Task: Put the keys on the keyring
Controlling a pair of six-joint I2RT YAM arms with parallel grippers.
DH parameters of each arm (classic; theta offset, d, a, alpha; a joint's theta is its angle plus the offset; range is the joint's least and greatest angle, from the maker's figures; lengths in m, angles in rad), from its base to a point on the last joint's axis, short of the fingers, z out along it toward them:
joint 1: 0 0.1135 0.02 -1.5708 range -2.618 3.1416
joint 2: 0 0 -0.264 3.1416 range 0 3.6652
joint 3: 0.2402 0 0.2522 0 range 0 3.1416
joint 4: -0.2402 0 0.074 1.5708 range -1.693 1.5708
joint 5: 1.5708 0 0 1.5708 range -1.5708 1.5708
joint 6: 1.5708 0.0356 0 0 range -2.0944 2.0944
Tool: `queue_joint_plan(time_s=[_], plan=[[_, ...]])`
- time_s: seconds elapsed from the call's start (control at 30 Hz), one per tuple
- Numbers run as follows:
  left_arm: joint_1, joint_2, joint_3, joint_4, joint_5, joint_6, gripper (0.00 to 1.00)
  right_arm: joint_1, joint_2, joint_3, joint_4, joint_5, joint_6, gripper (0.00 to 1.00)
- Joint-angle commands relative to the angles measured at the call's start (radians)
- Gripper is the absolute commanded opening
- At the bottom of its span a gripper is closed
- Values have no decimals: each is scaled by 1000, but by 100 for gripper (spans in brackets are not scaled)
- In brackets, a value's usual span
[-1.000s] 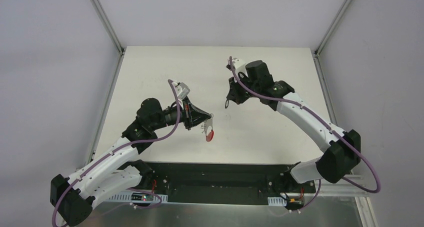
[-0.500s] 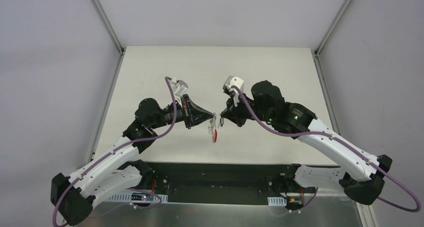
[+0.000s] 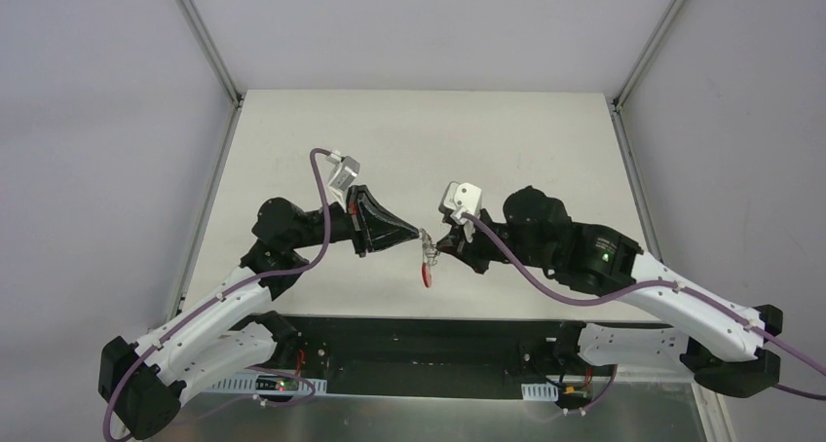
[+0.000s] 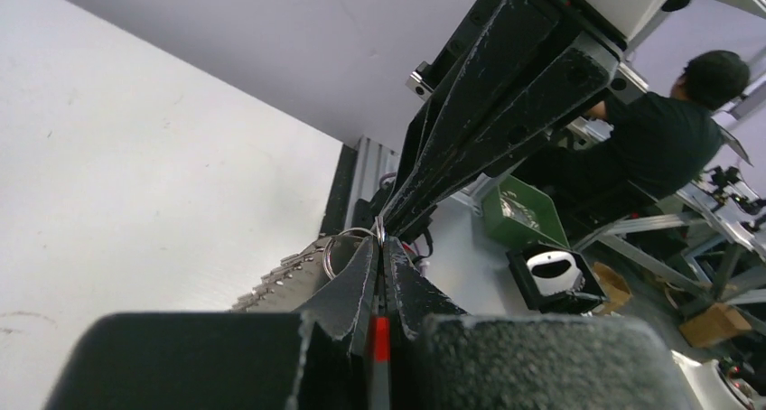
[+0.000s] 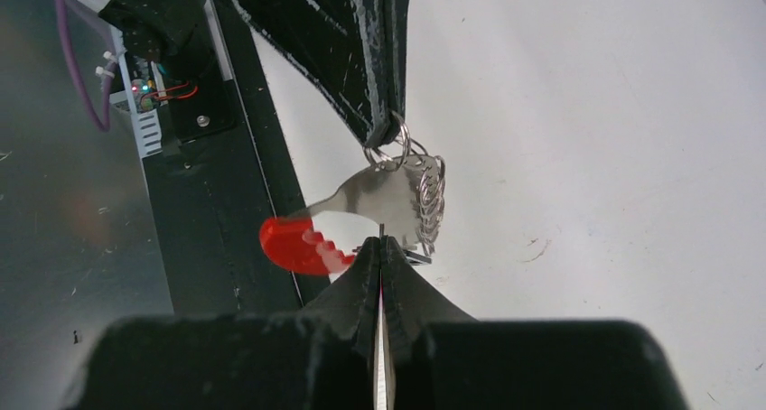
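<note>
My left gripper [image 3: 421,232] is shut on the keyring [image 3: 427,252], whose red crescent [image 3: 427,273] hangs below it above the table's near edge. In the right wrist view the left fingers [image 5: 361,58] pinch a small wire loop [image 5: 397,148]; a bunch of silver rings [image 5: 432,193], a silver plate and the red crescent [image 5: 294,243] hang from it. My right gripper [image 3: 440,245] is shut on a thin silver key seen edge-on [image 5: 380,374], its tip touching the silver plate. In the left wrist view my gripper [image 4: 379,238] holds the wire ring [image 4: 336,247], with the right fingers [image 4: 488,112] just beyond.
The white table [image 3: 419,140] lies behind both grippers. The black base rail [image 3: 429,340] runs along the near edge under the hanging keyring. Metal frame posts [image 3: 205,43] stand at the back corners.
The right arm swung from the back of the table toward the near edge, and its tips now meet the keyring. The left gripper rose slightly with the keyring.
</note>
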Motion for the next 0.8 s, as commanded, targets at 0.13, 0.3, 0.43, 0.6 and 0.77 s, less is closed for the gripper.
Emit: queue_joint_plan(time_s=[0.13, 0.3, 0.43, 0.6, 0.77], plan=[[-8, 6, 20, 226, 156, -103, 0, 57, -65, 41, -48, -15, -27, 0], [-17, 27, 34, 282, 212, -129, 0, 79, -73, 79, -48, -21, -26, 0], [-29, 41, 48, 296, 251, -129, 0, 89, -70, 111, -45, -52, -24, 0], [-38, 53, 58, 321, 281, -134, 0, 99, -49, 158, -75, -61, -15, 0], [-44, 53, 63, 330, 292, -134, 0, 109, -52, 170, -89, -64, -10, 0]])
